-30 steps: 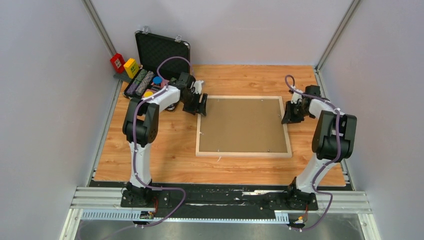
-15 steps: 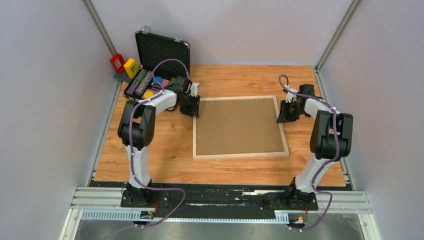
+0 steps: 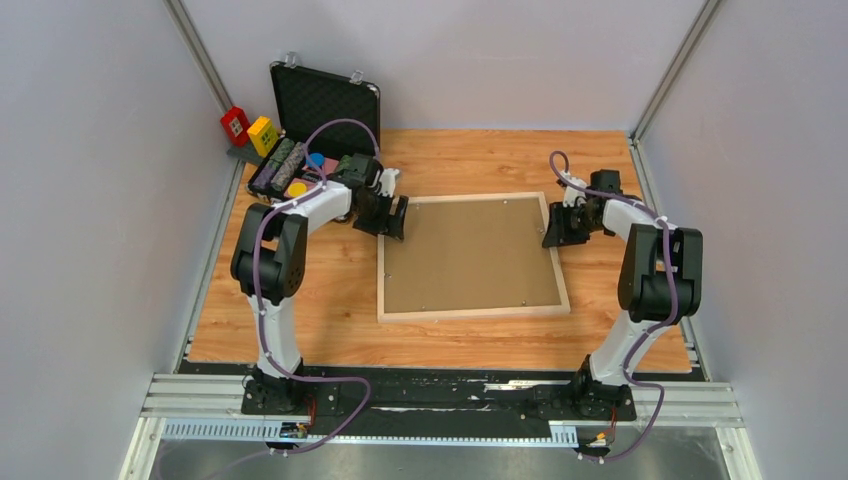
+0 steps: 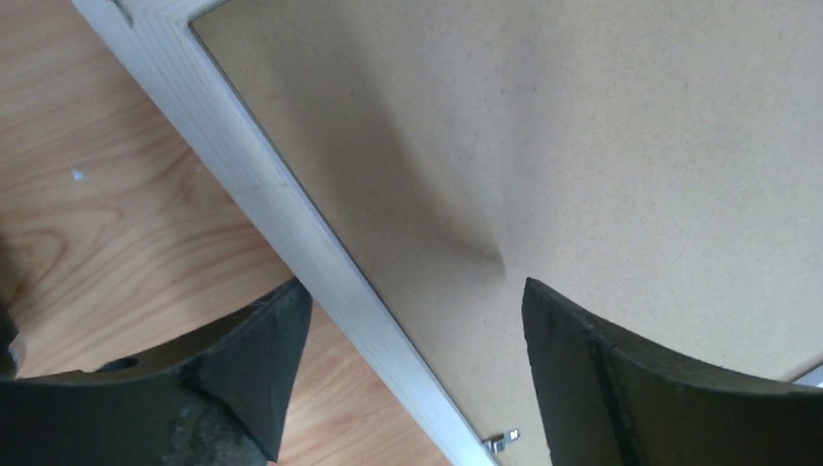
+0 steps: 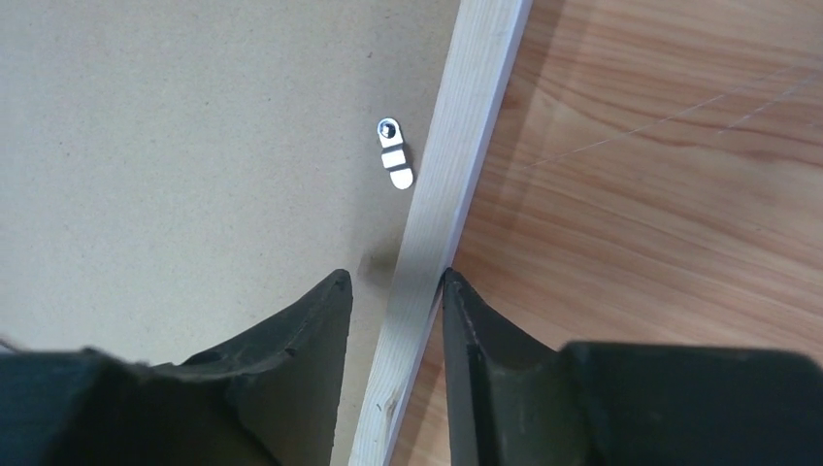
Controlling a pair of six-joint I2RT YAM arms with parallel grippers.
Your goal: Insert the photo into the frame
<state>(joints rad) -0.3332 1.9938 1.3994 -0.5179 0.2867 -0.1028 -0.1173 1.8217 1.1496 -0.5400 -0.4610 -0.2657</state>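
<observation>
The pale wooden frame (image 3: pixel 470 313) lies back-up on the table, and a plain brown backing board (image 3: pixel 470 250) fills it. The photo is hidden from every view. My left gripper (image 3: pixel 392 218) stands open and wide astride the frame's left rail (image 4: pixel 281 209), one finger over the table and the other over the board (image 4: pixel 582 126). My right gripper (image 3: pixel 553 228) straddles the right rail (image 5: pixel 466 126). It is open, with its outer finger against the rail's edge and its inner finger a little off it. A small metal clip (image 5: pixel 393 155) lies on the board beside that rail.
An open black case (image 3: pixel 325 100) with foam lining stands at the back left. In front of it is a tray of coloured items (image 3: pixel 285 170), with a red block (image 3: pixel 235 124) and a yellow block (image 3: pixel 262 133) beside it. Grey walls close in both sides of the wooden table (image 3: pixel 300 320).
The frame has slid to the left across the table, and both grippers went left with it. The right gripper's jaws have loosened from the right rail.
</observation>
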